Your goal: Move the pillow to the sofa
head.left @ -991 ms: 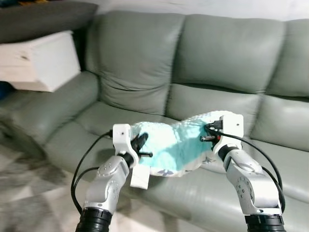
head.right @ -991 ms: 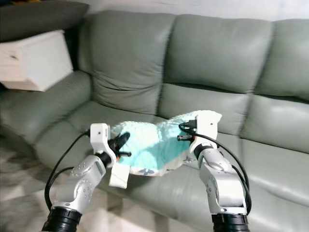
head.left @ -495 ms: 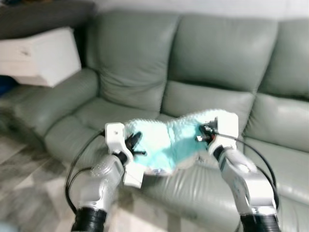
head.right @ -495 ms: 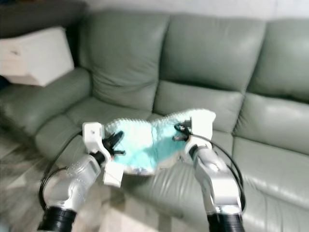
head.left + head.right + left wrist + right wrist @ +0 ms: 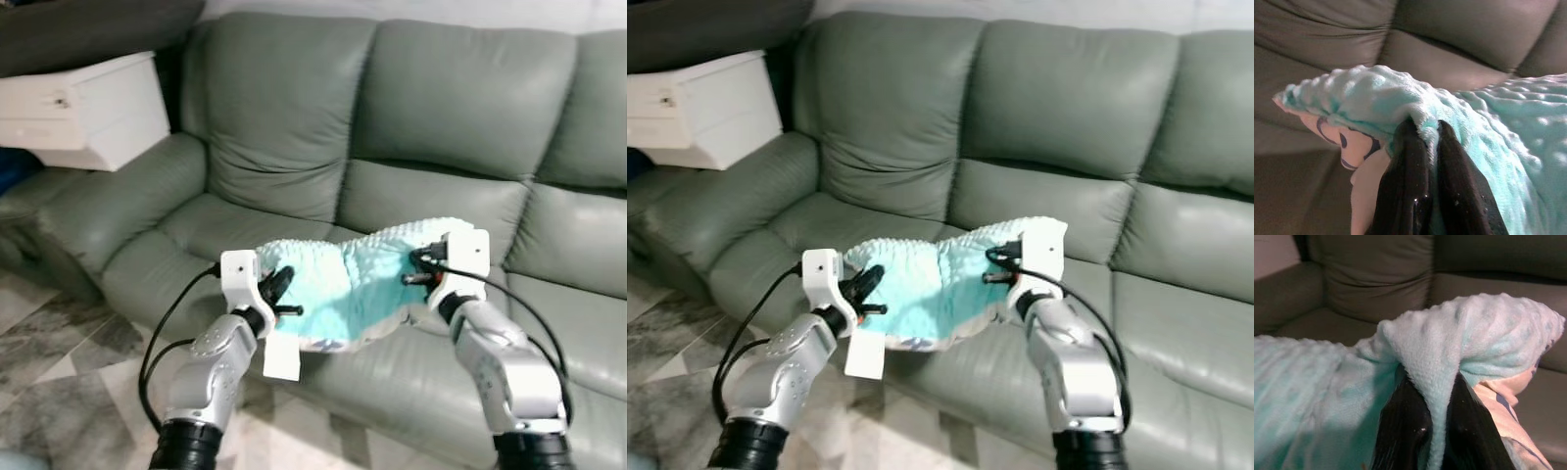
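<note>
The pillow [image 5: 343, 289], mint green and nubbly with a pale printed underside, is held in the air between the two hands, just in front of and above the sofa [image 5: 411, 127] seat. The left hand [image 5: 277, 294] is closed on the pillow's left edge; in the left wrist view a fold of the fabric is seen pinched between the two black fingers [image 5: 1405, 191]. The right hand [image 5: 419, 269] is closed on the opposite edge, and a ridge of plush is likewise seen clamped between its fingers [image 5: 1400, 431] in the right wrist view. The pillow sags between the two grips, its middle hanging lower than its held corners. A white tag [image 5: 281, 358] hangs below the left hand.

The carrying step is judged to be nearly complete, with the placing step at hand. The pillow appears to hang over the front part of the seat cushions, not yet resting on them. For the next move, both arms would need to be reached forward and lowered together until the pillow lies on the seat, and only then should both grips be released. A white cabinet [image 5: 83, 108] stands beside the sofa's left armrest, well apart from the pillow.
</note>
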Controlling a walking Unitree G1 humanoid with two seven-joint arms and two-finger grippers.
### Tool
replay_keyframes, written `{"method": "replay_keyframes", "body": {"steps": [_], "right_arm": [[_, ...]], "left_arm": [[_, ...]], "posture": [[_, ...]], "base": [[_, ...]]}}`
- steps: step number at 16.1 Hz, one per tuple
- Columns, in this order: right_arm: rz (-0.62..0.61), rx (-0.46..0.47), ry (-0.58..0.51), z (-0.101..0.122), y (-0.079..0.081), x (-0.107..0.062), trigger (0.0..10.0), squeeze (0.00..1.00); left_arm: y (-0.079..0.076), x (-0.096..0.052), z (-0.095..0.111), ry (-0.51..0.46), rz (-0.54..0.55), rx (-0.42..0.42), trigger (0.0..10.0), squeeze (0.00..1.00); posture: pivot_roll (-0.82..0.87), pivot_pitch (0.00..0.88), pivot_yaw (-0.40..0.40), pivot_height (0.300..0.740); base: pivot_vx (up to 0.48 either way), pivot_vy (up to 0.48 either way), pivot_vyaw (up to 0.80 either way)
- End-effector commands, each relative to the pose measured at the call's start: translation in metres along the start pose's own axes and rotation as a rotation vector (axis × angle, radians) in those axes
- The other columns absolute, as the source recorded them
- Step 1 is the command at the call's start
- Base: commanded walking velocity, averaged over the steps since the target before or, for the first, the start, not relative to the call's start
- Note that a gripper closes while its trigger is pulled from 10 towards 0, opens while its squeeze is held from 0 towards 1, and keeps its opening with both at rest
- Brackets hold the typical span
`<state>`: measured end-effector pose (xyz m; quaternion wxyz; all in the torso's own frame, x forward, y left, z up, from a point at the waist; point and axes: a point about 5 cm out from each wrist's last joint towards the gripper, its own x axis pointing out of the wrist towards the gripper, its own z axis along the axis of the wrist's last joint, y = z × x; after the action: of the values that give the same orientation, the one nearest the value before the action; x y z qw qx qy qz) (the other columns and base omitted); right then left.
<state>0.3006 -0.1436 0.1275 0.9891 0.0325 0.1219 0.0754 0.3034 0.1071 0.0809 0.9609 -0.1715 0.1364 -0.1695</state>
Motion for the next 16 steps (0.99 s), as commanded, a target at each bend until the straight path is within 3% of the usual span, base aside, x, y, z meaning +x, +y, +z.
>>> {"method": "replay_keyframes", "body": {"steps": [1,13,16], "right_arm": [[0.012,-0.008,-0.021,0.0062,0.0022,0.0,10.0,0.0],[0.004,-0.009,-0.01,0.0046,0.0015,-0.0001,10.0,0.0],[0.005,-0.014,-0.014,0.005,0.0015,-0.0002,10.0,0.0]], "left_arm": [[-0.005,0.0029,0.0043,-0.01,-0.021,0.021,10.0,0.0],[-0.0077,0.003,0.0042,-0.015,-0.049,0.028,10.0,0.0],[-0.0087,0.0013,0.0051,-0.029,-0.072,0.005,10.0,0.0]], "posture": [[-0.09,0.0,0.042,0.74],[-0.1,0.0,0.045,0.74],[-0.1,0.0,0.045,0.74]], "base": [[0.0,0.0,0.0],[0.0,0.0,-0.7],[0.24,0.0,-0.14]]}}
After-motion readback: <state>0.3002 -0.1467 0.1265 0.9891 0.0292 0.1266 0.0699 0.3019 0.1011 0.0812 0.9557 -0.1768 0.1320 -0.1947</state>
